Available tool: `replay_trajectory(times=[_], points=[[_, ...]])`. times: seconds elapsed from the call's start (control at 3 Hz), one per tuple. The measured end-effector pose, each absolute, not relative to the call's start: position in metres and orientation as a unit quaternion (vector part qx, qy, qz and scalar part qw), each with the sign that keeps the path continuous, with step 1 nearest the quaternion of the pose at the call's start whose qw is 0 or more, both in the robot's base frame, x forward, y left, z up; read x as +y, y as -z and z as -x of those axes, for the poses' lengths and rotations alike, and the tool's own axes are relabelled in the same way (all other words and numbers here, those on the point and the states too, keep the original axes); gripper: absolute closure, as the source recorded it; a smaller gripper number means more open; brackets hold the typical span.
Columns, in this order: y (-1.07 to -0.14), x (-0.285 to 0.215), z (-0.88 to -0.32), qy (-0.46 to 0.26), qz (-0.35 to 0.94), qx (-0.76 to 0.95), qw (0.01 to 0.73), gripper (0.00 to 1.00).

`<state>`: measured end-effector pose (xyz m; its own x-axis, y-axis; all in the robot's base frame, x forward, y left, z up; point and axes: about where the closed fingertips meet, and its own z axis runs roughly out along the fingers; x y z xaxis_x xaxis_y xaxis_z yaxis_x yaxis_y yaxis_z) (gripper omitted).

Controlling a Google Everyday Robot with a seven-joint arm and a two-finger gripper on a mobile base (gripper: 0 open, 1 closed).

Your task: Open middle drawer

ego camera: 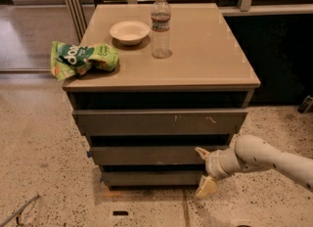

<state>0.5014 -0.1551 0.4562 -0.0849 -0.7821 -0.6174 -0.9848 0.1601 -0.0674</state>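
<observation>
Gripper [203, 169] at right end of middle drawer [146, 155], fingers spread wide, nothing held. Long front panel runs leftward from it. Possibly touching the edge.

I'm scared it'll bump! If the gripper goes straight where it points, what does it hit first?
Probably the middle drawer: the gripper sits at its right end, fingers open, pointing left. Depth is unclear.

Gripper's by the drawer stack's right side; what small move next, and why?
Probably nudge the gripper inward so its upper finger hooks the middle drawer front's top edge. The front is handleless, and the gripper sits open at its right end, not visibly gripping it.
</observation>
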Motion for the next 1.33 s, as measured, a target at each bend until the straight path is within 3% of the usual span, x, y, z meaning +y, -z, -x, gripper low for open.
replay_trajectory(times=[0.67,1.33], points=[[-0.447,-0.137,-0.54,-0.182,0.632,0.696,0.29,0.0],[-0.427,-0.113,-0.569,-0.175,0.655,0.687,0.261,0.0]])
